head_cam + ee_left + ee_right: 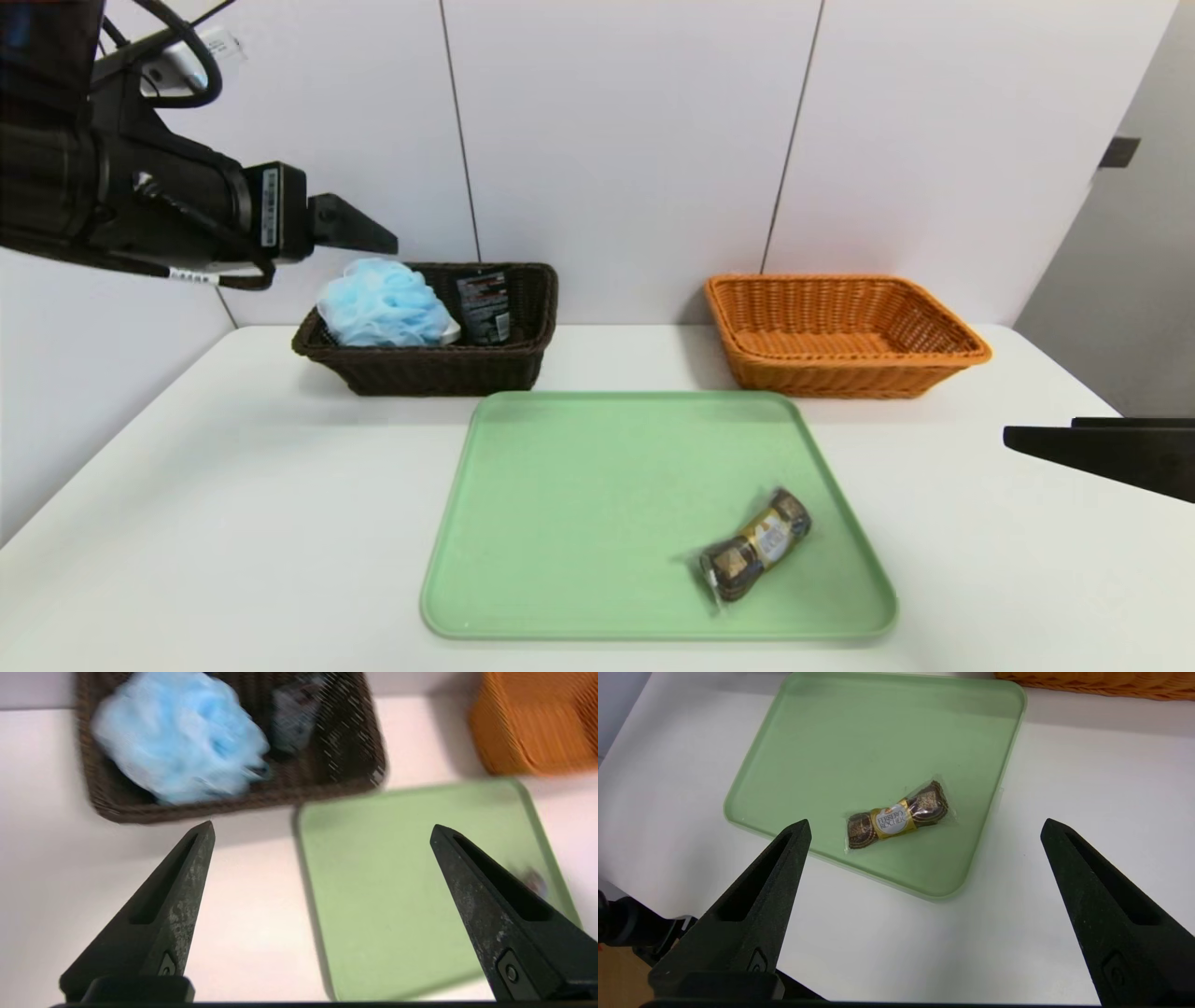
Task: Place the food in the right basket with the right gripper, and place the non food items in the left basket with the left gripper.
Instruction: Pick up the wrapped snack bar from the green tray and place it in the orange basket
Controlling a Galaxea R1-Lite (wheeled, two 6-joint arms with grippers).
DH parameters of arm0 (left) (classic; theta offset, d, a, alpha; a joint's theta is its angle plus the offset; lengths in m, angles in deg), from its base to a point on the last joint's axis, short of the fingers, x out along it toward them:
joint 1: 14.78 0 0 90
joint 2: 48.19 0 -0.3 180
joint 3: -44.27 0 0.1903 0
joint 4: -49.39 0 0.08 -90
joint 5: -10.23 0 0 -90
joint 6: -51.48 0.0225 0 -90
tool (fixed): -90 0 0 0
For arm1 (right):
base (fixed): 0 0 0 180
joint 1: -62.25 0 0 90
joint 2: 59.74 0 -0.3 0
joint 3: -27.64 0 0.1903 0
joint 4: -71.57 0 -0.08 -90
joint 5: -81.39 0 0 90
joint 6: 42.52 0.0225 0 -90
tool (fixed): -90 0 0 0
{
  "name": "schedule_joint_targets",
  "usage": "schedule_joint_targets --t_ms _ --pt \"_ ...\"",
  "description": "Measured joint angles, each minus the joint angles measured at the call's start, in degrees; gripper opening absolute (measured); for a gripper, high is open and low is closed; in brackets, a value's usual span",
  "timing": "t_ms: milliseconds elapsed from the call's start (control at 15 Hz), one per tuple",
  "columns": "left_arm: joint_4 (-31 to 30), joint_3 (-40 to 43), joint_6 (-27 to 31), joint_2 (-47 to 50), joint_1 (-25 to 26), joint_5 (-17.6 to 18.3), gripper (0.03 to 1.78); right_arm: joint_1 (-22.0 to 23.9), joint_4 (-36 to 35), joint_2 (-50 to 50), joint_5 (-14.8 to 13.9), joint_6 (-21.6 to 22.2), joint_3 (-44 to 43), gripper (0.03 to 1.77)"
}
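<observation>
A white table (233,485) fills the head view. A green tray (579,523) with rounded corners and a low rim lies flat on it, from the middle toward 6 o'clock. At 12 o'clock stands a white wall (625,140) crossed by two thin seams (459,131) (both lean slightly). At 2 o'clock a grey panel (1120,308) carries a small dark fitting (1118,151).

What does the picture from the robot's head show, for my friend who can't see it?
A wrapped Ferrero Rocher chocolate pack lies alone on a green tray on a white table. Behind it, a dark brown basket holds a blue bath sponge and a black bottle; the orange basket is empty. The left tool hangs open above the brown basket.
</observation>
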Motion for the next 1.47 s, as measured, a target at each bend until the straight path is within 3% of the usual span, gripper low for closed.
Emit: schedule_joint_targets --t_ms 267,400,600,933,1133,1467 --pt "-0.5 11.4 -0.2 8.0 -12.8 -0.2 1.66 -2.6 0.1 1.9 -0.1 0.0 -1.3 1.70" --pt "-2.1 16.5 -0.1 10.3 -16.7 -0.3 1.67 -3.7 0.1 3.3 -0.1 0.0 -2.3 1.70" --pt "-6.9 21.3 0.6 12.0 -18.1 -0.2 1.67 -5.3 0.0 5.9 -0.2 -1.7 -3.9 1.70" --pt "-7.7 22.0 1.9 12.4 -18.5 0.1 1.69 -6.0 0.1 12.1 -0.1 -6.4 -9.1 1.70" --pt "-8.0 21.9 1.7 11.8 -18.4 -0.4 1.69 -6.0 0.7 17.4 2.6 -15.2 -11.6 1.70" --pt "-8.0 21.9 1.6 11.2 -18.3 -0.6 1.69 -6.3 5.1 26.2 8.8 -39.0 -13.4 1.70"
